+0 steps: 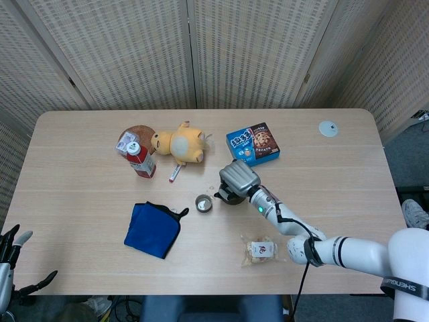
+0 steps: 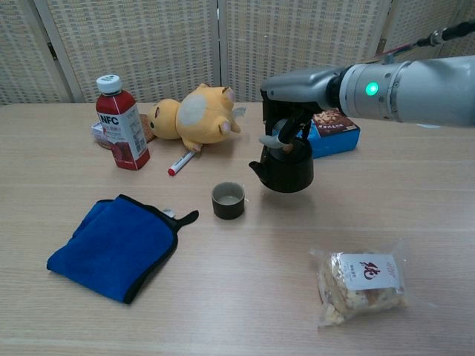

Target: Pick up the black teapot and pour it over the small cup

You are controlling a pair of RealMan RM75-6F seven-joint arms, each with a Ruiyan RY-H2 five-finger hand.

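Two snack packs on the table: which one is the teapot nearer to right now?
The blue cookie box, right behind the black teapot held by the right hand. The clear snack bag lies apart, toward the near edge.

Bright even indoor light, soft shadows, sharp focus

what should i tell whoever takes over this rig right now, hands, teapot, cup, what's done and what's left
Right hand: holds the round black teapot by its top handle, lifted off the wooden table, upright, spout toward the small dark cup.
Left hand: open at the table's near left edge, holding nothing.
Done: teapot picked up and carried close to the cup.
Left: bring the spout over the cup and tilt to pour.
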